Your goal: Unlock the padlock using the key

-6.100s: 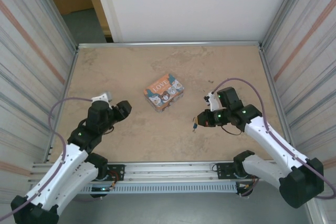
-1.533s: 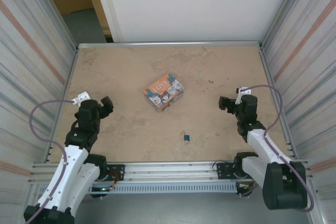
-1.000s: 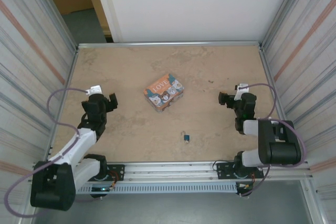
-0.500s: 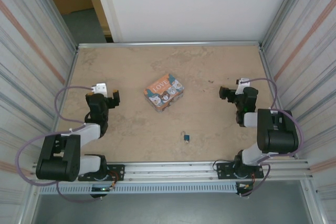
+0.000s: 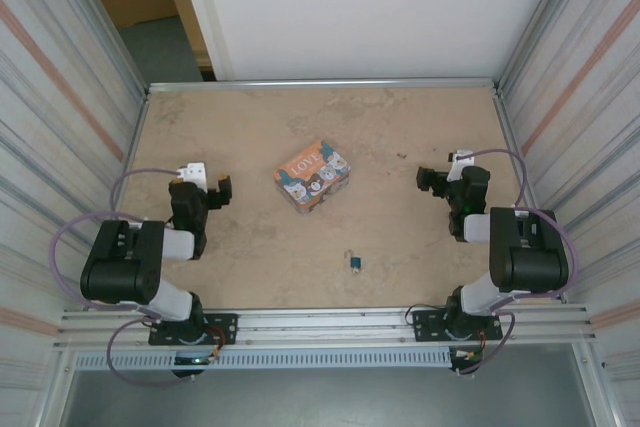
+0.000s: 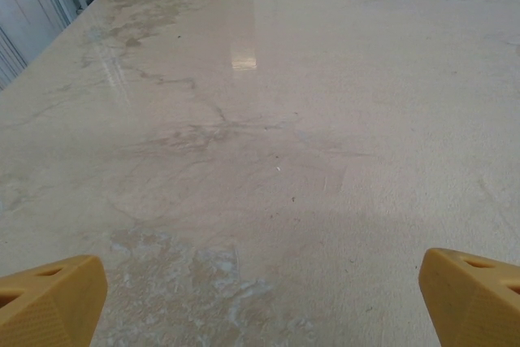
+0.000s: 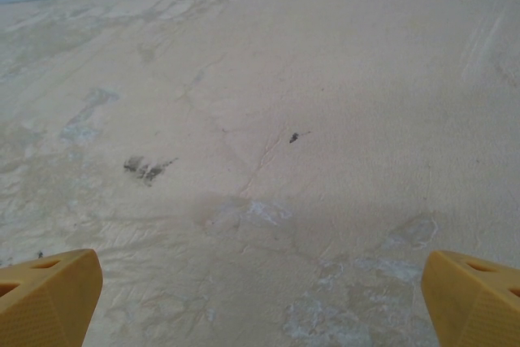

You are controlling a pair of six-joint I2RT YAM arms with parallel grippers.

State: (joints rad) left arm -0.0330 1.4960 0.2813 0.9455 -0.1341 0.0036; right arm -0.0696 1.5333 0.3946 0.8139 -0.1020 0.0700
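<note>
1. Top external view: the padlock (image 5: 355,263) is seen lying on the table (image 5: 420,117) near the front edge. It lies between the two arms and well apart from both, and the tin (image 5: 311,176) stands farther back.
2. The left gripper (image 5: 220,189) and right gripper (image 5: 425,180) are held low at either side. In the wrist views the left fingertips (image 6: 50,301) and right fingertips (image 7: 475,294) are spread wide, with nothing between them.
3. Whether a key is seated in the padlock, or the shackle is released, cannot be told: both are too small.
4. It is judged that the body is best pinned by one gripper while the key is turned by the other. So light a lock is likely to slide or spin on the smooth table.
5. A slow approach from above is advised. The key is to be turned about its own axis, without side load.
</note>
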